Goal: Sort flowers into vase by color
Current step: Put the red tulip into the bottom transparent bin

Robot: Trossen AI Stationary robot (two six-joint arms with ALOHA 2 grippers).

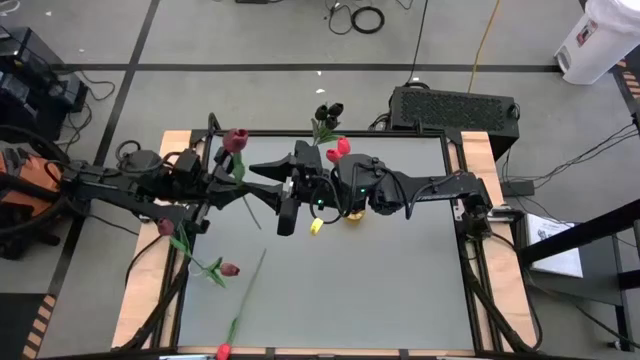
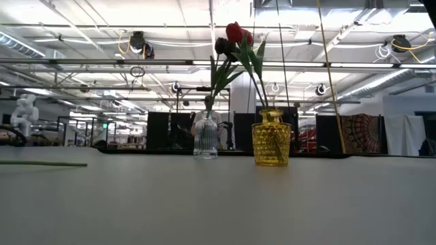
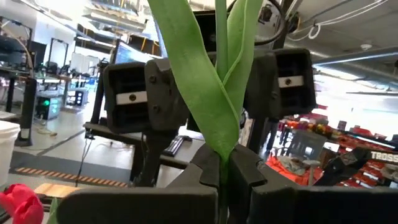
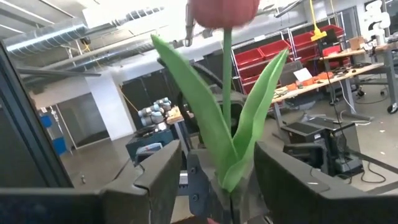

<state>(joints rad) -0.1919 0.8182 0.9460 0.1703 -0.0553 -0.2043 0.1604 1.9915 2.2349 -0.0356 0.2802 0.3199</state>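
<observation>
Above the grey tabletop [image 1: 400, 280] the left gripper [image 3: 225, 167] pinches a tulip [image 3: 205, 87] while the open right gripper [image 4: 214, 177] must close to take it

Looks like a big open robotics lab or workshop. Exposed ceiling trusses [image 2: 136, 64] with strip lights and ducting [image 4: 43, 37], red storage bins [image 4: 261, 59] on racks, benches loaded with gear, cables [image 1: 367, 17] across the concrete floor, and a grey worktop [image 1: 380, 270] framed in wood.
</observation>
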